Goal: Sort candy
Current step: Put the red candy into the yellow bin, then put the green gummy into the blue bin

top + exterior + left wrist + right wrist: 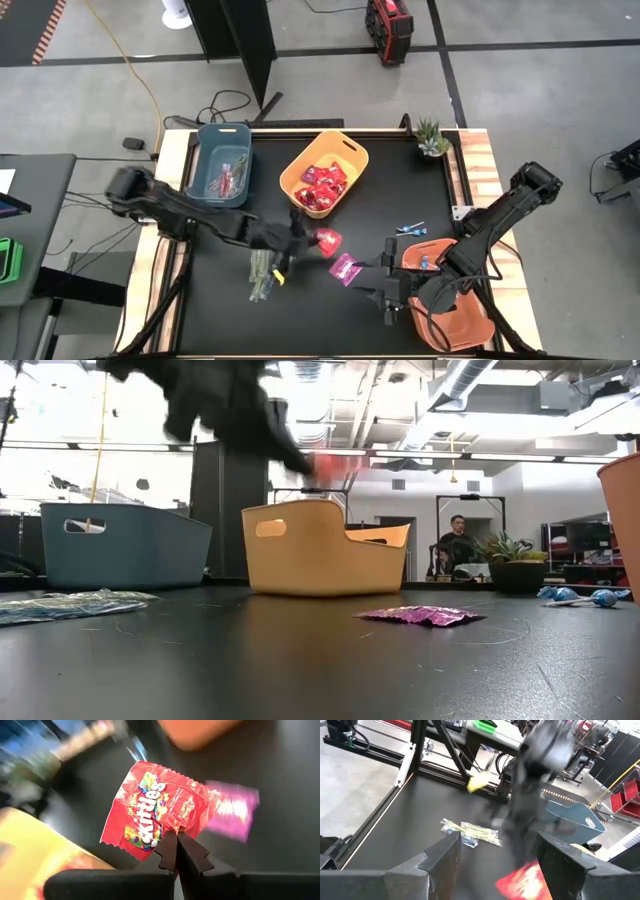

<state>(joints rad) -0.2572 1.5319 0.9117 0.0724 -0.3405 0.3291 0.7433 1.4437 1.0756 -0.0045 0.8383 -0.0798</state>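
From above, the blue bin (223,158) sits at the far left of the black tabletop (400,180) with a few stick packets inside, and the yellow bin (324,172) beside it holds a heap of red and magenta packets. The left gripper (312,238) hangs just in front of the yellow bin; its jaws are clamped on the corner of a red Skittles packet (156,812), a detail only the left wrist view makes plain. That view also shows the magenta packet (232,810) lying on the tabletop beyond it. A clump of clear green stick packets (263,272) lies near the front, under the left arm.

The low view shows the magenta packet flat on the surface, clear of the yellow bin, and two blue lollipops (578,596) at the right. Behind the tabletop it looks into a workshop, where a person (455,543) sits far back and a potted plant (513,563) stands at the far edge.

The right gripper (385,297) hovers beside the orange bin (450,305), its jaws spread apart and empty.
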